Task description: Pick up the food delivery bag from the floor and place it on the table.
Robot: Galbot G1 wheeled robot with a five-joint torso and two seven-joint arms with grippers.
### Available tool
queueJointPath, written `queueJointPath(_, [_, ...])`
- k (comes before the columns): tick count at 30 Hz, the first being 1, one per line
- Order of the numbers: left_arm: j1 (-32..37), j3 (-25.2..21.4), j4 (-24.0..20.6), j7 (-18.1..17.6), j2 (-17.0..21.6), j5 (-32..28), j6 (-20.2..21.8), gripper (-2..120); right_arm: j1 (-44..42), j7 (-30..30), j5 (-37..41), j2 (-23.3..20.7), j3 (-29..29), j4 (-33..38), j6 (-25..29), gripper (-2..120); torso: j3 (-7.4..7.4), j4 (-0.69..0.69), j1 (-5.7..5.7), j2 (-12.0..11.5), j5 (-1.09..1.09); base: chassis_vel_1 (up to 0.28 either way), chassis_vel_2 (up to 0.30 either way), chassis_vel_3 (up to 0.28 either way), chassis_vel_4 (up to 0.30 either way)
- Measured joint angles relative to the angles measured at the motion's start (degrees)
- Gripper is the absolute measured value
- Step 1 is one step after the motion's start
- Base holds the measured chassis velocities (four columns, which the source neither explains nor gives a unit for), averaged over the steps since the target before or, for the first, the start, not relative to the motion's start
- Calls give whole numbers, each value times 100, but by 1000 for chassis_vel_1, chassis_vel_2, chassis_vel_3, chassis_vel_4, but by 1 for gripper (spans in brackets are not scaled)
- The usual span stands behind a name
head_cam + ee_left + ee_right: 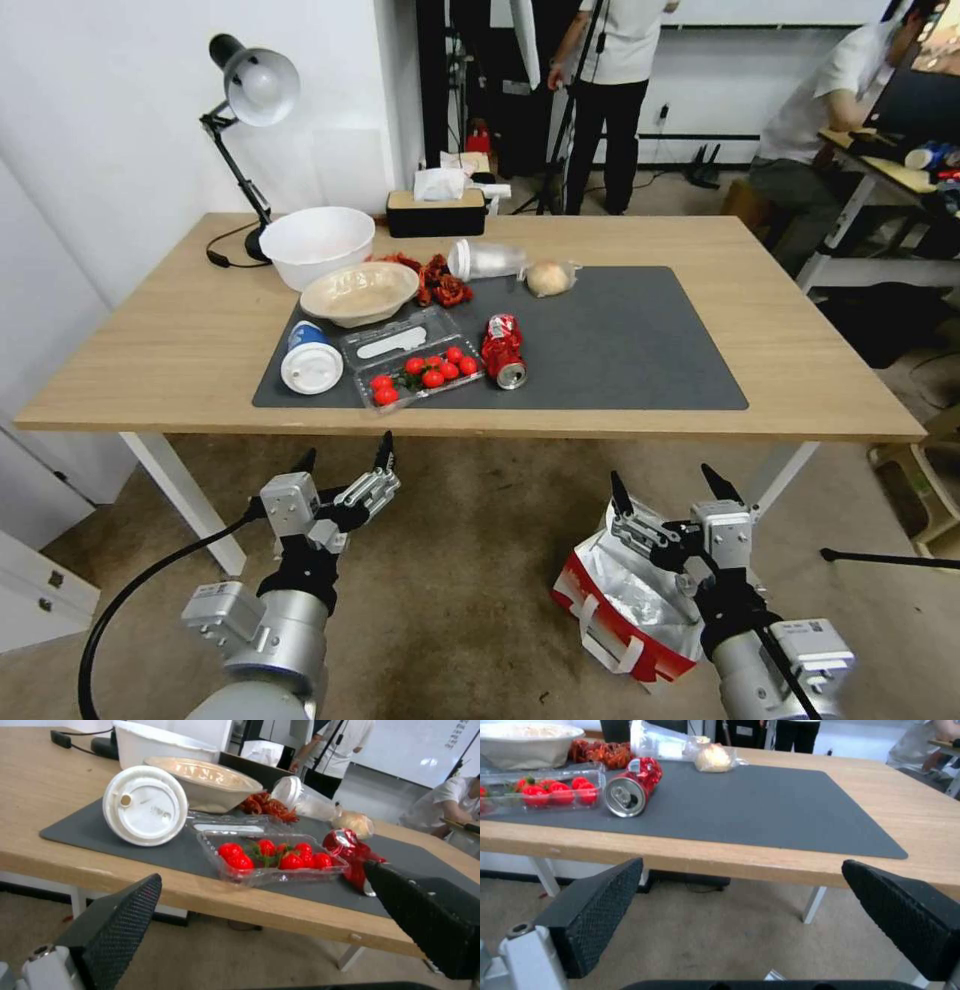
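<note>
The food delivery bag (625, 600), red and white with silver foil showing at its open top, stands on the carpeted floor (450, 570) at the lower right, in front of the table's near edge. My right gripper (663, 478) hovers open just above the bag's top, touching nothing; its wrist view looks across the floor at the table (915, 810) between its dark fingers (600, 907). My left gripper (345, 455) is open too, held over bare carpet below the table (150, 330) edge. The grey mat (620, 340) has free space on its right half.
On the mat's left half lie a tomato tray (415, 370), a red can (503, 350), a lidded cup (311, 365) and a tan bowl (358, 292), with a white bowl (315, 243) behind the mat. A desk lamp (250, 90) and tissue box (436, 210) stand behind. White table legs (190, 495) flank the carpet.
</note>
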Motion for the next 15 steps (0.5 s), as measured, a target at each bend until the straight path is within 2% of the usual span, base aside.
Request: queueJointPath(15, [-9,-17,12,25,19,25,-17,100,-1,-2,-6,0,-5,-12,0,100,-247,0,-196,-442,0,0,0,0,0])
